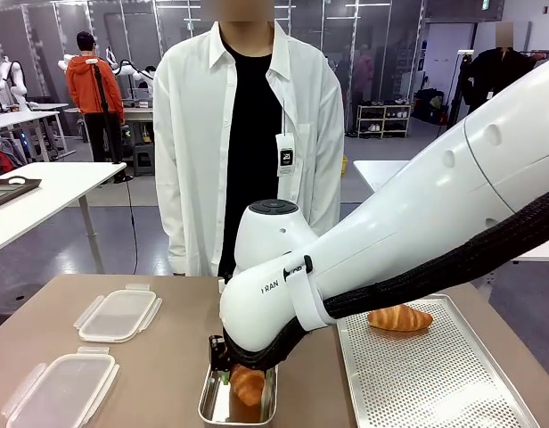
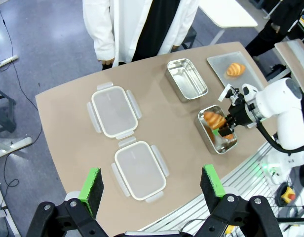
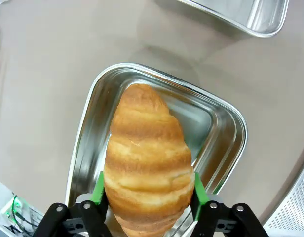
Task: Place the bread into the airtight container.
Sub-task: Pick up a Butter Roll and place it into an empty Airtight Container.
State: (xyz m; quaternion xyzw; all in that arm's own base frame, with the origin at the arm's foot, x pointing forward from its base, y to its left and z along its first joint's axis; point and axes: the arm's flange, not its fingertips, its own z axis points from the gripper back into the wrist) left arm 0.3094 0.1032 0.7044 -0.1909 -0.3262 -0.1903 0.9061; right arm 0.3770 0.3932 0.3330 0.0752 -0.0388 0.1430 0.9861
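A tan table (image 1: 172,361) is seen from the robot's side, with a person (image 1: 190,134) in a white shirt standing across it. Farthest left, the left gripper (image 2: 152,190) hangs high over the table with its green pads wide apart and nothing between them, well apart from the work. Below it, two clear plastic lids (image 1: 118,315) lie flat, one beside the other. At the centre sits an open steel container (image 1: 206,406). The croissant (image 3: 148,148) is inside its walls, its long axis running along the container's length, straight away from the right wrist. The right gripper (image 3: 148,190) straddles the croissant's near end with one pad at each flank. Whether the pads are pressing it or have let go cannot be told. The right arm is by far the nearer one, so the coming move is probably a straight lift clear. At right, a perforated tray (image 1: 435,383) holds a second croissant (image 1: 400,318).
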